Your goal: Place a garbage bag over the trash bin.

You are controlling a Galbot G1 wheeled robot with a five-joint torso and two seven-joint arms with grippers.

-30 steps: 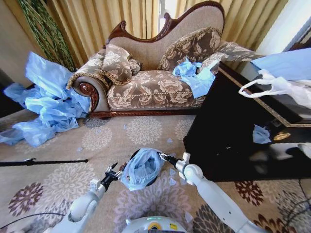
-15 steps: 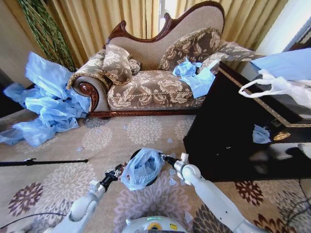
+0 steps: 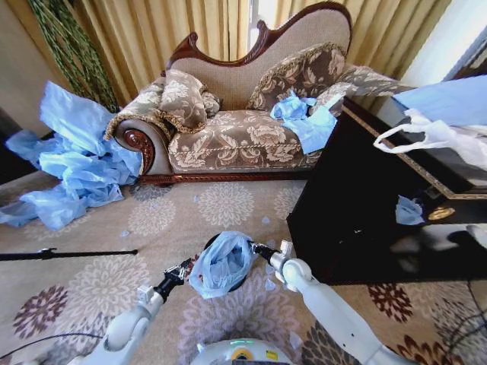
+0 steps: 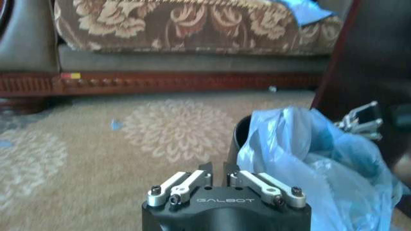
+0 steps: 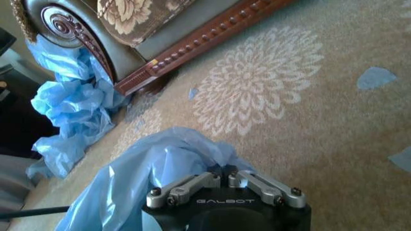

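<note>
Trash bin (image 3: 215,245) stands upright on the rug (image 3: 99,285) right in front of my base, axis vertical, mouth up; only slivers of black rim show past the plastic. Garbage bag (image 3: 223,263) is bunched over the bin's mouth and sags toward my left and toward me, a crumpled lump rather than stretched; its opening faces up. In the left wrist view the bag (image 4: 308,163) spills down one side of the bin (image 4: 241,137), leaving the other side of the black wall bare. My right claw (image 3: 256,247) is at the bag's right edge; in its own wrist view (image 5: 223,174) the fingers are pinched together on a fold of the blue film (image 5: 160,168). My left claw (image 3: 185,269) sits just beside the bag's left edge; its wrist view (image 4: 217,172) shows the fingers nearly together with nothing between them, bag just off to the side. Sofa (image 3: 243,133) behind, dark cabinet (image 3: 365,213) to my right, heap of blue bags (image 3: 72,163) far left.
</note>
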